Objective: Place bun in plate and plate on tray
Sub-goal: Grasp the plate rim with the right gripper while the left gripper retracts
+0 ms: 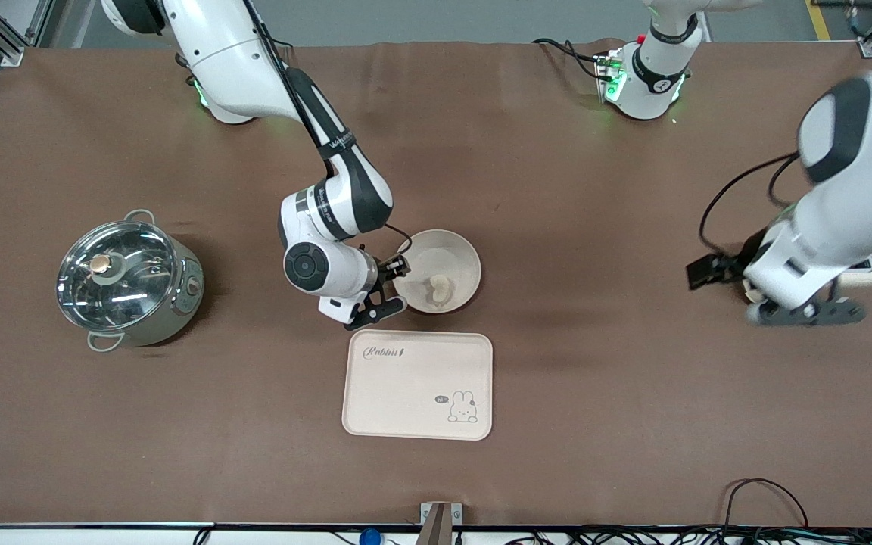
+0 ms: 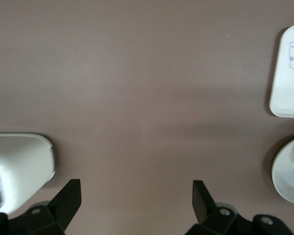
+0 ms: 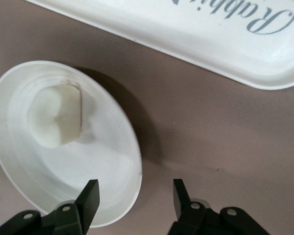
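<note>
in the round smooth plate (image 1: 457, 261) beside the rectangular tray (image 1: 418, 384), a pale lumpy bun (image 1: 440, 286); both grippers' fingers spread, right gripper (image 1: 389, 286), left gripper (image 2: 135, 199).

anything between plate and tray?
Nothing: only a bare strip of table between the plate and the tray, clearest in the right wrist view. The right hand straddles the plate's rim.

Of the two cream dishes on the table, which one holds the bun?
The round plate holds the bun. The rectangular tray, nearer the front camera, holds nothing.
</note>
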You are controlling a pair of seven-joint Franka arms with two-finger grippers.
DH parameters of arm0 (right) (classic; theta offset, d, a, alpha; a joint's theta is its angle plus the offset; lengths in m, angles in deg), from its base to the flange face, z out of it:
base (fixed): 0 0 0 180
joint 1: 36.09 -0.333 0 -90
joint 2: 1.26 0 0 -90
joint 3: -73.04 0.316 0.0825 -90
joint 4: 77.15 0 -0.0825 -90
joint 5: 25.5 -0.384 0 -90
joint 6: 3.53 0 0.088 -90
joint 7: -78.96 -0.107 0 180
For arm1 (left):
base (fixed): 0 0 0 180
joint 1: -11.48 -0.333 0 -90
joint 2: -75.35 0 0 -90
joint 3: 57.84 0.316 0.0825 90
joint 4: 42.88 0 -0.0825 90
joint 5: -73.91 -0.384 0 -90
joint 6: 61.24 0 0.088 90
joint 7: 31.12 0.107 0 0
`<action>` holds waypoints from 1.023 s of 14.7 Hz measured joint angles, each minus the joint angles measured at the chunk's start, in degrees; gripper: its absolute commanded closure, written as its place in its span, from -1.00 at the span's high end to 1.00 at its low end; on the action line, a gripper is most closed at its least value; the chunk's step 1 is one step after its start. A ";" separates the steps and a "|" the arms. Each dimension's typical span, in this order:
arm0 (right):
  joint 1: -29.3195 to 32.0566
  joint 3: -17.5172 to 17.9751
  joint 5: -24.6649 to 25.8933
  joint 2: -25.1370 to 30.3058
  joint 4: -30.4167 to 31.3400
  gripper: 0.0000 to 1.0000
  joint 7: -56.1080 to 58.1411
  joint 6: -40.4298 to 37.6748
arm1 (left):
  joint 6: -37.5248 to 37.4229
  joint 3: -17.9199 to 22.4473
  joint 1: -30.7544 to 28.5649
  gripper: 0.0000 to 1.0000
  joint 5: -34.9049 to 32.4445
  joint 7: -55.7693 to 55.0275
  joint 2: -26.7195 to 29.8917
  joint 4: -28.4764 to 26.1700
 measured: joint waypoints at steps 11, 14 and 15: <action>-0.75 1.15 -2.13 -2.68 0.23 -0.24 0.05 3.24 | -7.45 6.91 5.69 1.00 0.00 3.38 11.27 -1.01; -0.76 1.15 -2.19 -2.71 0.23 -0.49 0.06 3.34 | -7.45 7.51 5.56 1.00 0.01 3.69 10.85 -1.03; -0.76 1.15 -2.19 -2.72 0.23 -0.51 0.06 3.34 | -7.44 7.51 5.61 1.00 0.01 3.82 10.74 -1.03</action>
